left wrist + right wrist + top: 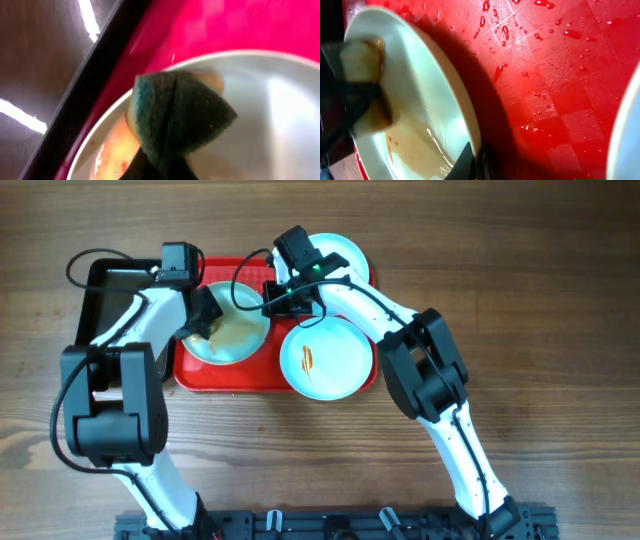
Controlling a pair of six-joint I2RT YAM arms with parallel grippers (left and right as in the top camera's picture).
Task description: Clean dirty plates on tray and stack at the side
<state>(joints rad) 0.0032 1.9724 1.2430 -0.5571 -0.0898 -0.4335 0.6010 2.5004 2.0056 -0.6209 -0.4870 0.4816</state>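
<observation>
The red tray [190, 375] holds three white plates. The left plate [240, 330] has smeared brownish sauce. My left gripper [205, 315] is shut on a green and yellow sponge [180, 115] that is pressed on this plate's left inner side [260, 110]. My right gripper [275, 295] is shut on the same plate's right rim [470, 135], one finger inside and one outside. In the right wrist view the sponge [362, 65] shows at the plate's far side. A second plate [325, 358] with an orange streak lies at the tray's front right. A third plate [340, 252] lies at the back right.
A black rectangular pan [95, 290] stands against the tray's left side, and its edge shows in the left wrist view [95, 65]. The tray surface [555, 75] is wet with droplets. Bare wooden table [540, 300] lies to the right and in front.
</observation>
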